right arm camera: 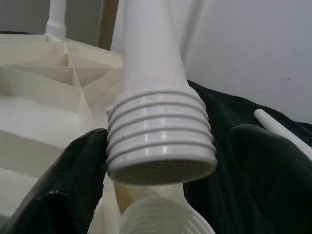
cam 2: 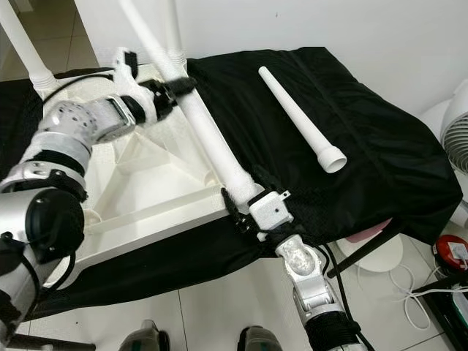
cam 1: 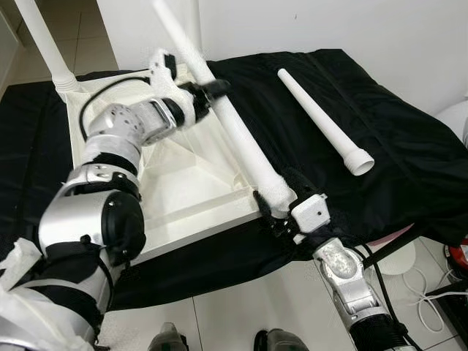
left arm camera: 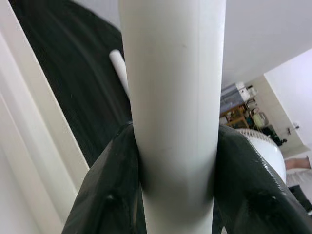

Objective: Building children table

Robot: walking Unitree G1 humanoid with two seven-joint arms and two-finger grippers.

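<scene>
My left tool grips one long white plastic table leg (cam 1: 234, 128) mid-shaft, my right tool (cam 1: 281, 212) is open around its threaded end, above the upturned white tabletop (cam 1: 183, 190). No writing readable.

The leg (cam 1: 234, 124) runs off the top edge, its threaded end between the right gripper's open fingers, the corner leg (cam 1: 45, 44) is cropped too, and black cloth (cam 1: 409, 146) hides the worktop entirely.

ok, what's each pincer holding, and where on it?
Left pincer clamps one white table leg's shaft partway up, right pincer holds nothing, open near the threaded end.
</scene>
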